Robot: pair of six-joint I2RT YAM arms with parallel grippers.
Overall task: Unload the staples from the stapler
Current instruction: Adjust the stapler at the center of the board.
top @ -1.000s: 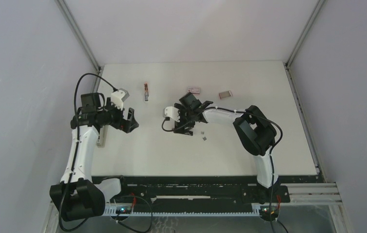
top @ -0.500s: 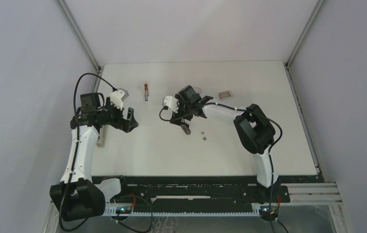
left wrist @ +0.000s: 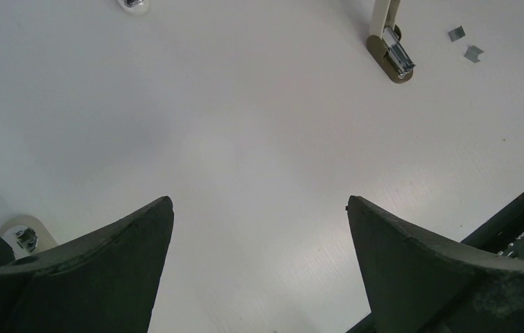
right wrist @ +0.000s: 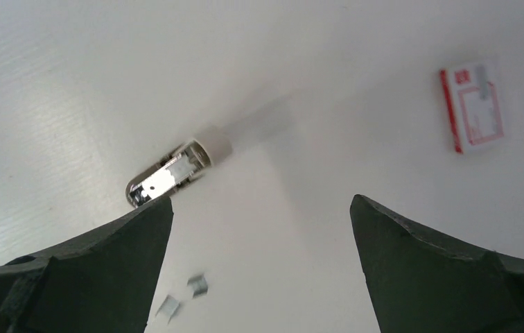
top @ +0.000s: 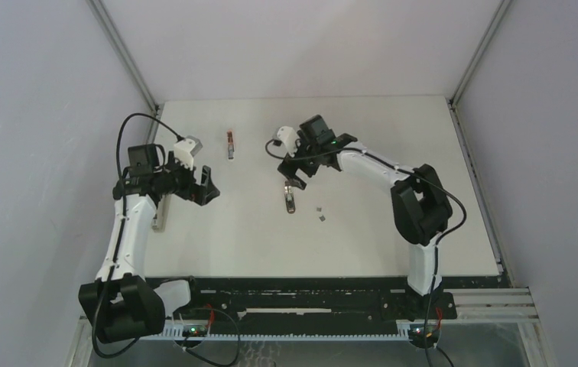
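Staples (top: 322, 218) lie loose on the counter (top: 255, 245), just right of the stapler (top: 290, 201), whose long axis runs near to far. Left gripper (top: 207, 186), spread, hangs well off to the left; right gripper (top: 292, 170), spread and empty, hovers over the stapler's far end.

White table (top: 232, 229), small flat red-and-white box (right wrist: 473, 109)

I see the stapler (right wrist: 169, 173) as cream-beige with a bright silver channel inside; from the left wrist its end looks olive-tan. The staples (right wrist: 197, 284) are plain grey metal. The small box (right wrist: 473, 107) is white with a red edge and red printed outlines. The table (top: 232, 245) is plain matte white, and my arms (top: 121, 233) are white with black joints
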